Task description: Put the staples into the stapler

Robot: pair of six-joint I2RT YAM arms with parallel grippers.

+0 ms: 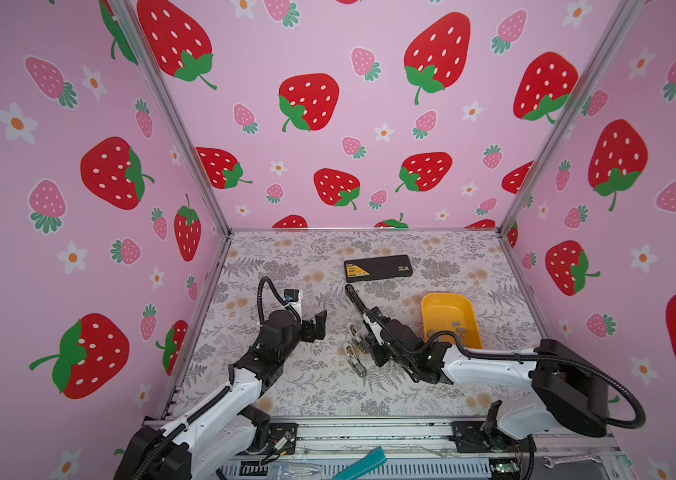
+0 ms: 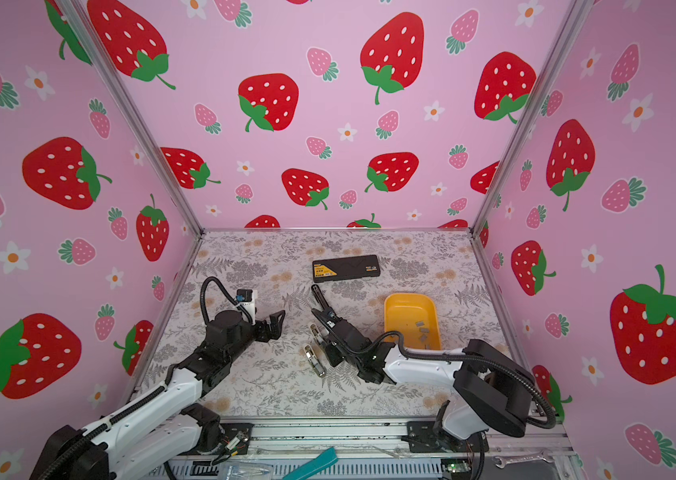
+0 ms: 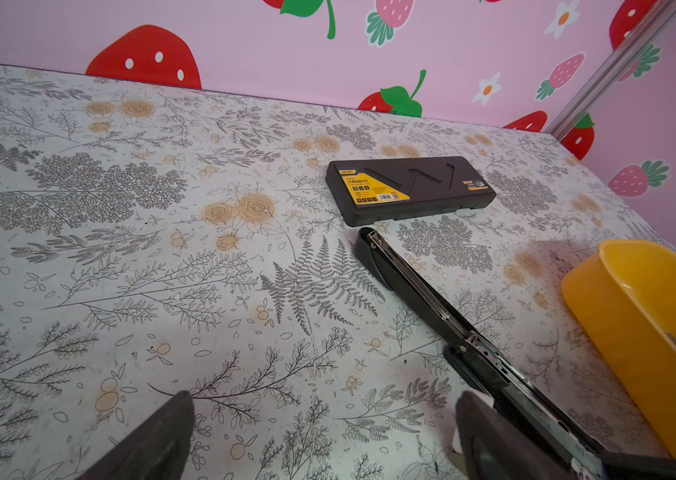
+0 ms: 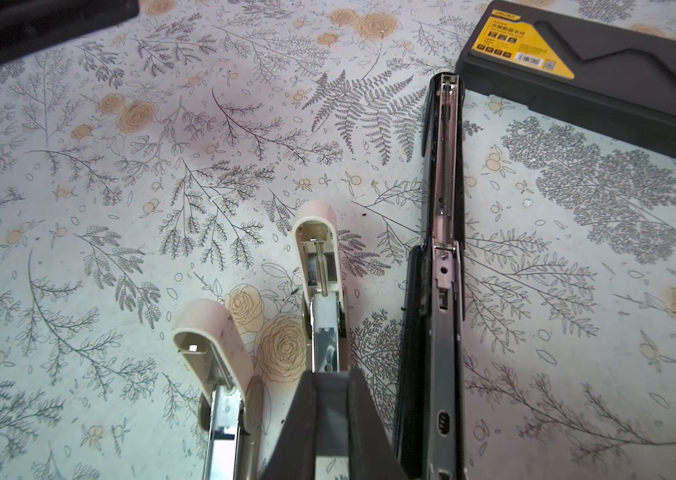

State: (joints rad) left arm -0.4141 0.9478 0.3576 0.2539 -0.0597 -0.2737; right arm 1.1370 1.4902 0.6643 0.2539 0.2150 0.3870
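Staples (image 1: 456, 322) in yellow tray (image 1: 430, 312)

A black box (image 1: 378, 268) with a yellow label is lying flat toward the back of the flowered table (image 1: 286, 257). A yellow tray (image 1: 442, 307) is sitting to its right, nearer the front. Two small pale staplers (image 4: 319, 266) are lying open side by side. A wrench (image 1: 569, 459) is resting on the front metal rail.

Pink strawberry-print walls (image 1: 369, 124); floral tabletop (image 1: 307, 386) (grey ferns).
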